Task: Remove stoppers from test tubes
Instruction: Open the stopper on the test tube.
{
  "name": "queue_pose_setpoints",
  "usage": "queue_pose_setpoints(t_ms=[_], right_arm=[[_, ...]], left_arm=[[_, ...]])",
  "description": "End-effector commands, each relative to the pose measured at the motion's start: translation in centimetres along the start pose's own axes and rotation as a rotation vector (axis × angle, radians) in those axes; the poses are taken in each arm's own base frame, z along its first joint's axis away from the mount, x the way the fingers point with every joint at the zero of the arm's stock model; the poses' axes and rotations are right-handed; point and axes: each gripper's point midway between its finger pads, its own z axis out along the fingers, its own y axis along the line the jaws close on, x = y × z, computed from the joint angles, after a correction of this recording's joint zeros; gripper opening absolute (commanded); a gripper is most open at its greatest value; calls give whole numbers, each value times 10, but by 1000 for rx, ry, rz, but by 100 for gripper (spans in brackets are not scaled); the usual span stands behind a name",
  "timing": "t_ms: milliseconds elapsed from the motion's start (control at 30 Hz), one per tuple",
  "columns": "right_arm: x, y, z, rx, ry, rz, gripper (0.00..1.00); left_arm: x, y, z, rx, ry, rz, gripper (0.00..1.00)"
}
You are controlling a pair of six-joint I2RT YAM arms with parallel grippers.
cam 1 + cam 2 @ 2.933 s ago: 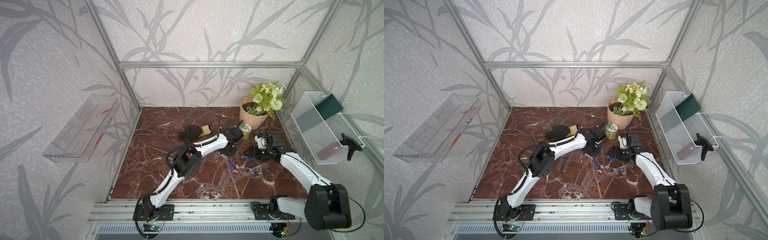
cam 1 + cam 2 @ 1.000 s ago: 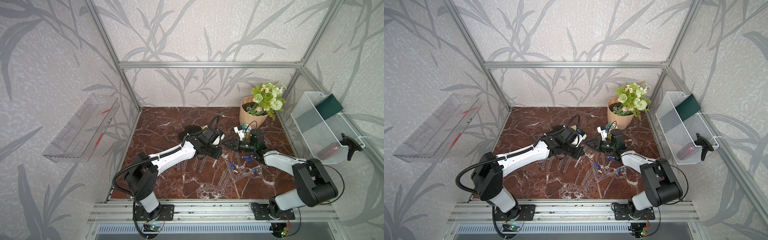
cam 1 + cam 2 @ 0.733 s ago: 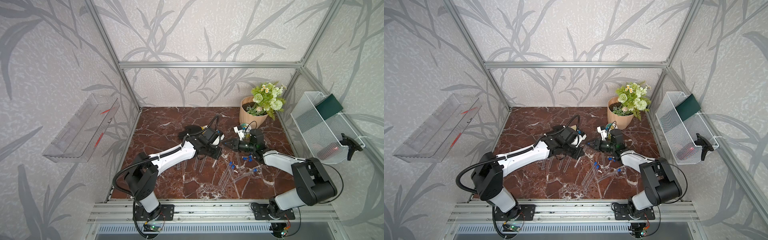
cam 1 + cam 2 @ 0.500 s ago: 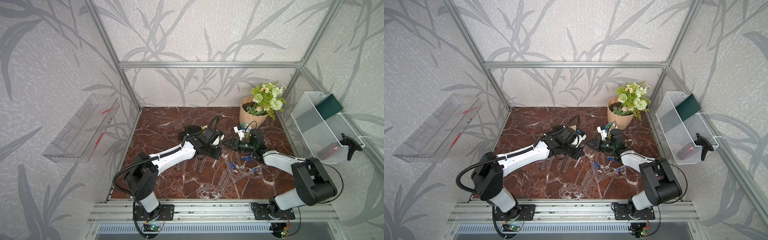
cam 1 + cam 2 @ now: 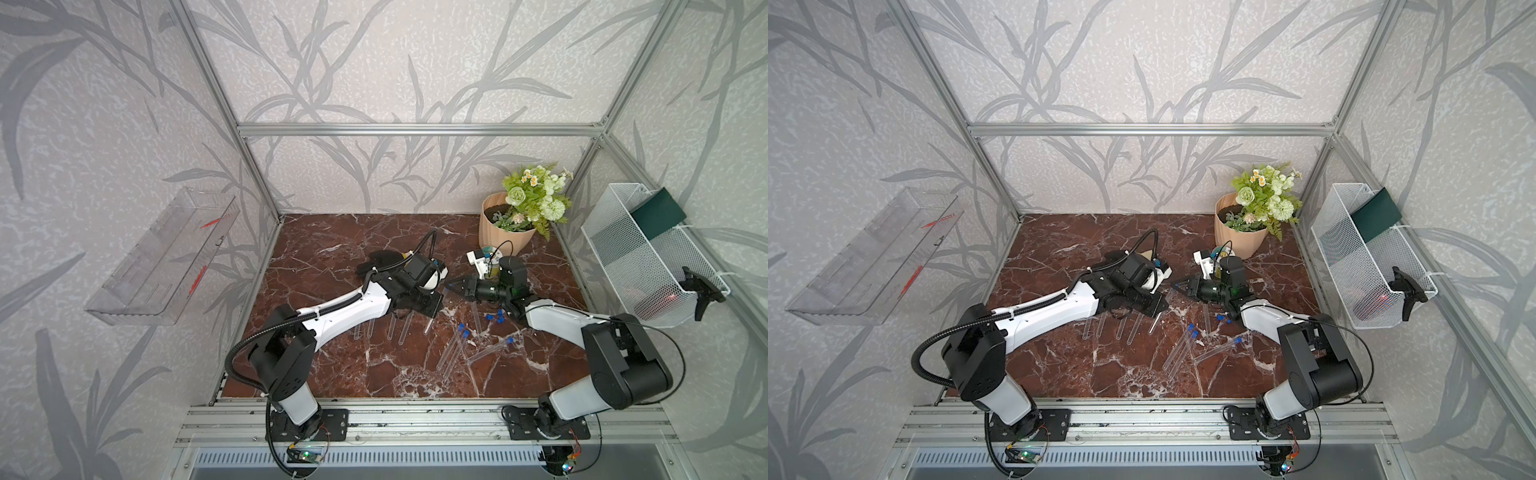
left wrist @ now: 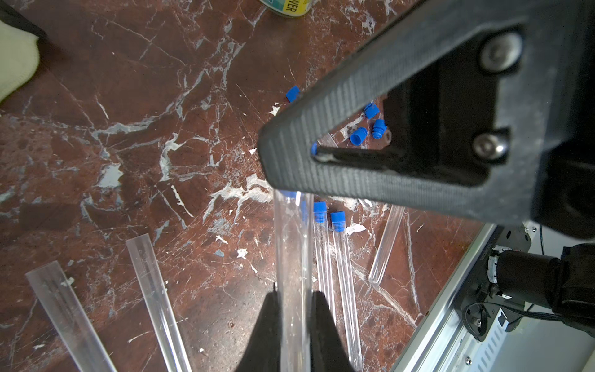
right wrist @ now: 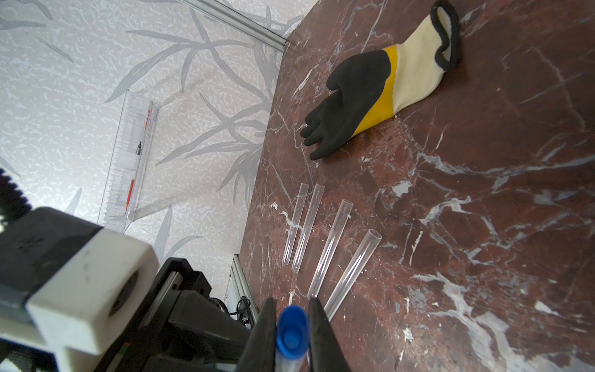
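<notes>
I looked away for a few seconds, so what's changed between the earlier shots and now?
The left fingers, holding a tube, pulled back toward the middle. The right fingers came in and shut on its blue stopper. The bare tubes, glove and flowerpot stayed put.

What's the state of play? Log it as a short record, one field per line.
left gripper: shut on a tube
right gripper: shut on the stopper seated in that tube
open tubes: four in a row on the table
capped tubes: four lying apart from those
loose stoppers: small cluster on the table
glove: lying flat on the table
</notes>
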Motion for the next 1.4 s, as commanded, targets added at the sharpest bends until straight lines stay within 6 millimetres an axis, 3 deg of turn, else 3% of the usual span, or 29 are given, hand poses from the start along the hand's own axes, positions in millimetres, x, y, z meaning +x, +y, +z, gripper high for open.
queue_pose_setpoints(t_ms=[0, 1367], right_arm=[[-11, 6, 4, -9, -22, -34, 10], [-49, 10, 10, 25, -53, -56, 10]], left_arm=[[-1, -2, -10, 13, -18, 4, 1], [21, 10, -9, -10, 37, -5, 0]])
